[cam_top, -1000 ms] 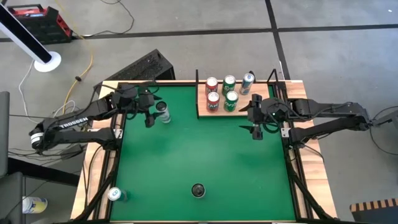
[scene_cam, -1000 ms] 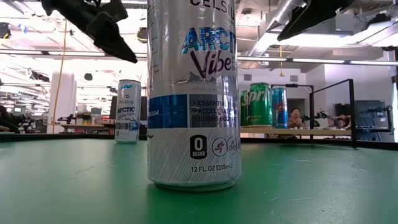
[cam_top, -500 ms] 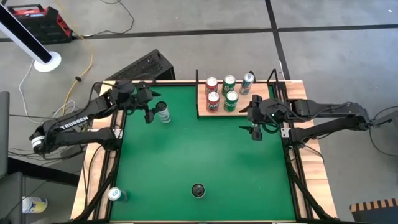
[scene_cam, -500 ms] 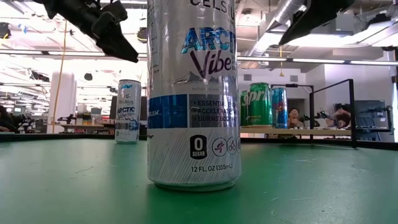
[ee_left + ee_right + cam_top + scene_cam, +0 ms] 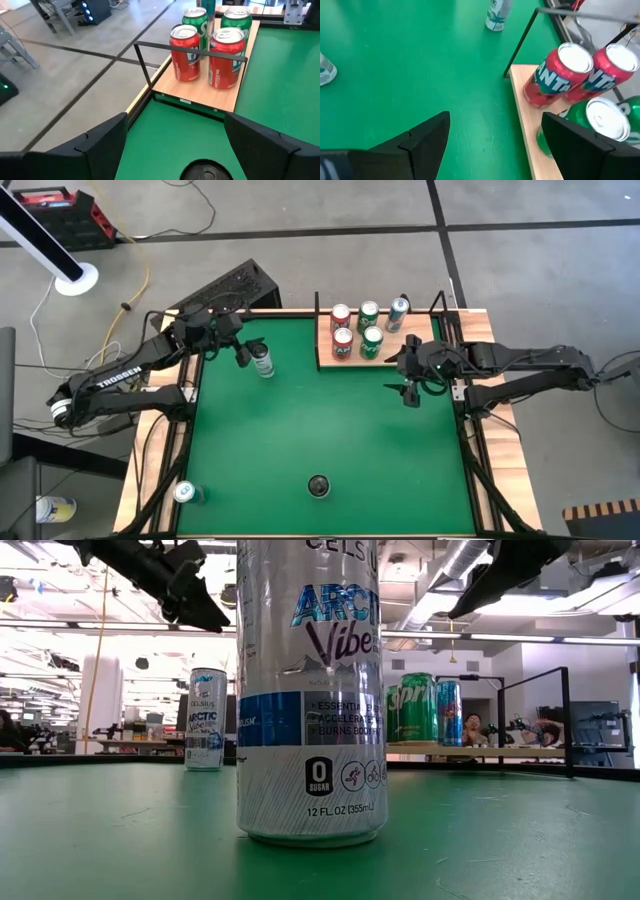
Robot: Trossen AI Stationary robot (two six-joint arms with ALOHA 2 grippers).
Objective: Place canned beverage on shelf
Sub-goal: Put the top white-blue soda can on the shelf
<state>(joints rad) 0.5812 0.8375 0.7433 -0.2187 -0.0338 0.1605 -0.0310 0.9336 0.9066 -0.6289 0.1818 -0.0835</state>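
Note:
A silver Celsius can [image 5: 262,362] stands upright on the green table at the far left; it also shows in the low view [image 5: 206,718]. My left gripper [image 5: 241,352] hangs open just above it and touches nothing. In the left wrist view its fingers [image 5: 175,120] are spread wide over the can's top [image 5: 202,171]. The light-wood shelf [image 5: 325,350] with black posts stands at the far right and holds several cans [image 5: 357,331]. My right gripper [image 5: 409,385] is open and empty, beside the shelf's near right corner [image 5: 496,117].
A second silver can [image 5: 318,485] stands at the near middle, right in front of the low camera [image 5: 310,690]. A third can [image 5: 185,493] stands on the near left border. The green surface between them is bare.
My left gripper has shifted a little toward the table's far edge and risen slightly, staying open over the silver can, which has not moved.

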